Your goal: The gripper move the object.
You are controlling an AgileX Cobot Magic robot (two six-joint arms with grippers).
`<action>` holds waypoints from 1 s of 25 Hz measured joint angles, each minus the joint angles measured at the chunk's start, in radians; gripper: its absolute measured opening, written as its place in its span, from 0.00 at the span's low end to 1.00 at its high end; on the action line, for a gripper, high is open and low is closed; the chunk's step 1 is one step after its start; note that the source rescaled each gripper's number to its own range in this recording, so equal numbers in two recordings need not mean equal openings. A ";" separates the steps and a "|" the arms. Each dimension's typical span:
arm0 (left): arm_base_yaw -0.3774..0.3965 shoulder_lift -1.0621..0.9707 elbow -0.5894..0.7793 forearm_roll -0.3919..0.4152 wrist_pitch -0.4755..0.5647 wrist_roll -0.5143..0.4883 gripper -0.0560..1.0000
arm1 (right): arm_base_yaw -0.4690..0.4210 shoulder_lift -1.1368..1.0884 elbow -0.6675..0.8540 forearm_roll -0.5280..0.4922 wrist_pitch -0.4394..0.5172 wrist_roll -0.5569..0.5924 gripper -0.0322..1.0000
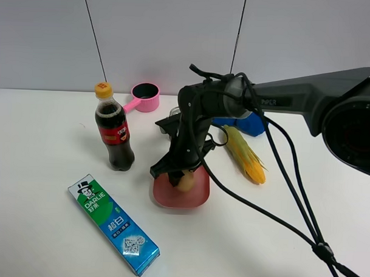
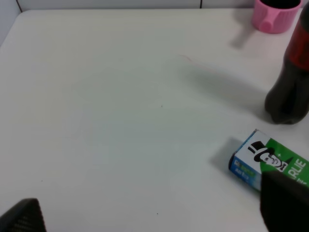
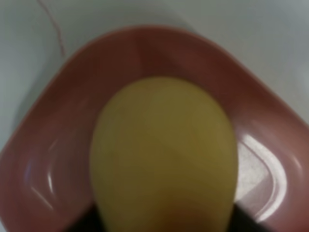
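My right gripper point(image 1: 179, 173), a black claw on a thick black arm with cables, reaches across the middle in the exterior high view. It is opening to let go of the tan-yellow potato point(image 1: 186, 181), which rests in a dark pink bowl point(image 1: 198, 197). In the right wrist view the potato point(image 3: 164, 154) fills the middle, with the bowl point(image 3: 53, 121) right under it; the fingers are hidden there. My left gripper point(image 2: 154, 215) is open and empty over bare white table; only its dark fingertips point(image 2: 21, 217) show, and it is out of the exterior high view.
A cola bottle point(image 1: 114, 133) stands left of the bowl. A toothpaste box point(image 1: 112, 224) lies at the front left. A pink scoop cup point(image 1: 144, 97) is at the back. A corn cob point(image 1: 245, 154) and a blue object point(image 1: 249, 124) lie right of the bowl.
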 joint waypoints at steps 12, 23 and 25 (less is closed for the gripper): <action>0.000 0.000 0.000 0.000 0.000 0.000 1.00 | 0.000 -0.081 0.000 0.001 0.034 0.020 0.89; 0.000 0.000 0.000 0.000 0.000 0.000 1.00 | 0.001 -0.557 0.000 -0.219 0.132 0.147 0.89; 0.000 0.000 0.000 0.000 0.000 0.000 1.00 | -0.007 -0.648 0.000 -0.338 0.125 0.205 0.89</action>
